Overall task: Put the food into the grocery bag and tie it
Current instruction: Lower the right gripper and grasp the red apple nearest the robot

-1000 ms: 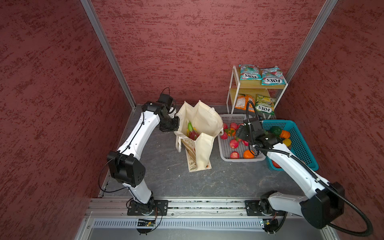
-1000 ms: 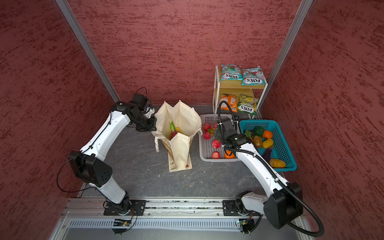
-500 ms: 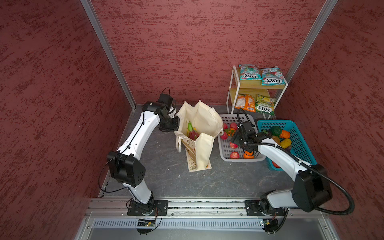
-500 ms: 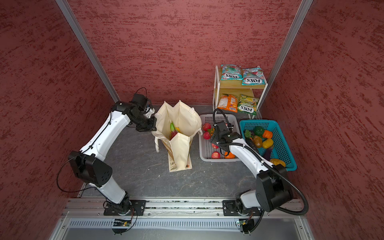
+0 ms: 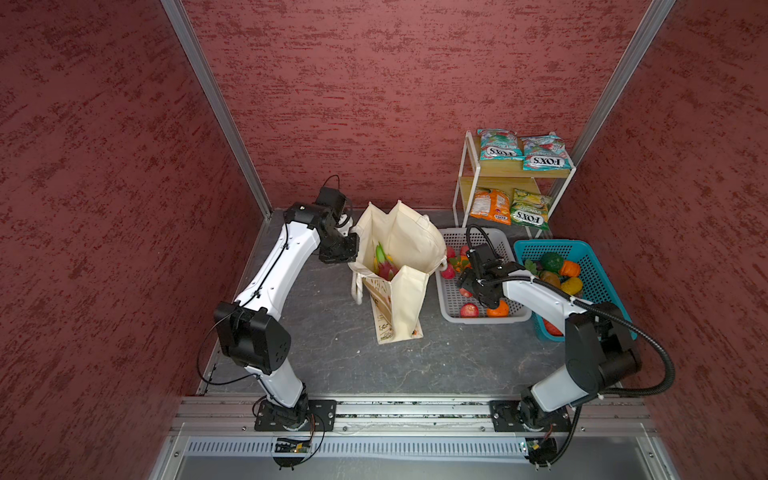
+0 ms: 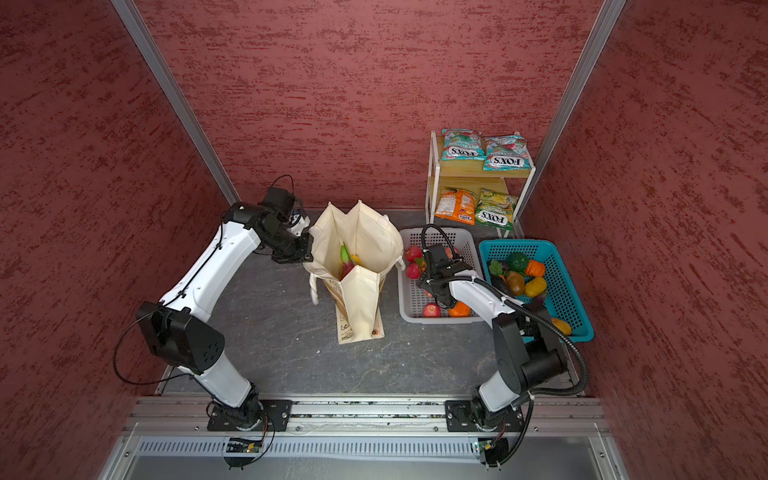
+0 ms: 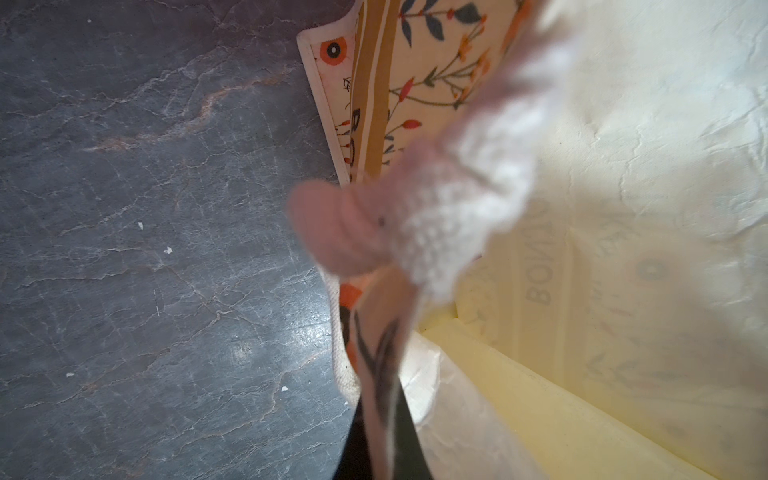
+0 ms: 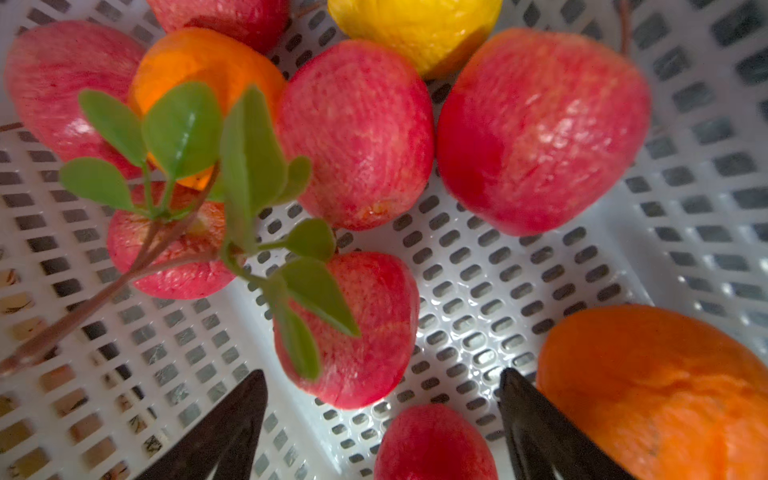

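Cream canvas grocery bag (image 5: 409, 291) stands open on the counter (image 5: 324, 340), pink dragon fruit (image 5: 387, 272) inside. Left tool (image 5: 352, 251) clamps the bag's rim at its ten o'clock. Right tool (image 8: 382, 419), spread wide and empty, hovers over red apples (image 8: 357, 133) in the grey basket (image 5: 486, 320) at the bag's three o'clock. Teal FOX'S packets (image 5: 498, 145) lie on the shelf (image 5: 498, 168) at one o'clock.

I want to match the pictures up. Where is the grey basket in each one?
Both top views: grey basket right of the middle, beside the grocery bag.
Left wrist: not in it; the bag is.
Right wrist: its holed floor fills the picture.
Shared landmark: the red apples inside it.
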